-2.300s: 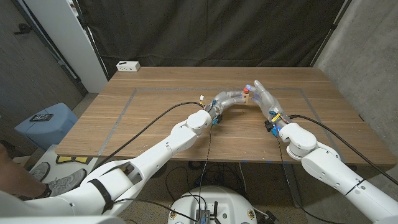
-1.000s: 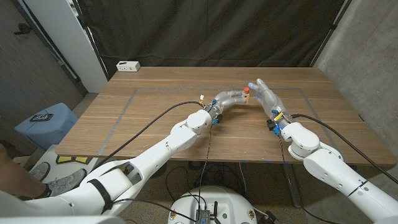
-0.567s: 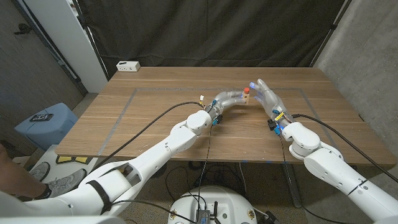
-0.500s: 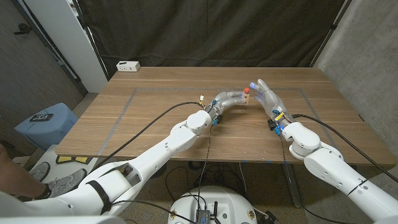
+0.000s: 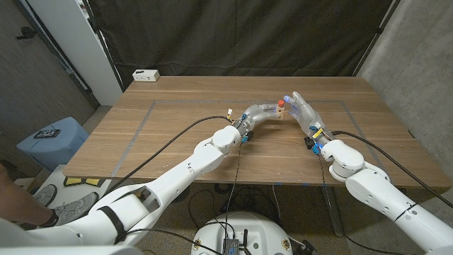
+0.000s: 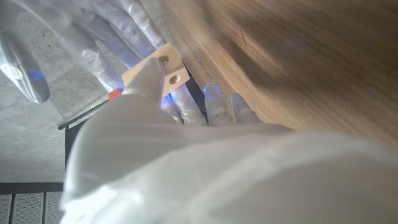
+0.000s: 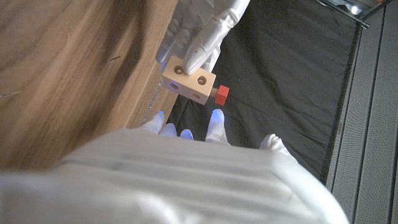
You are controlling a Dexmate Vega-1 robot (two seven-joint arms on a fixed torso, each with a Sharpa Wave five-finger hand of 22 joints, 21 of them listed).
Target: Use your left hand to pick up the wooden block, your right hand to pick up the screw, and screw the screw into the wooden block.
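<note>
Since the earlier frames, the right hand (image 5: 301,111) has edged closer to the wooden block (image 5: 280,110), its fingers (image 7: 215,120) spread just beside the red-headed screw (image 7: 220,94) seated in the block's side. The left hand (image 5: 260,112) grips the block above the table (image 5: 177,127), toward the far edge, right of centre. A white box (image 5: 146,74) sits at the far-left corner.

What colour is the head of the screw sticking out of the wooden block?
Red; the screw head on the pale wooden block shows best in the right wrist view.
</note>
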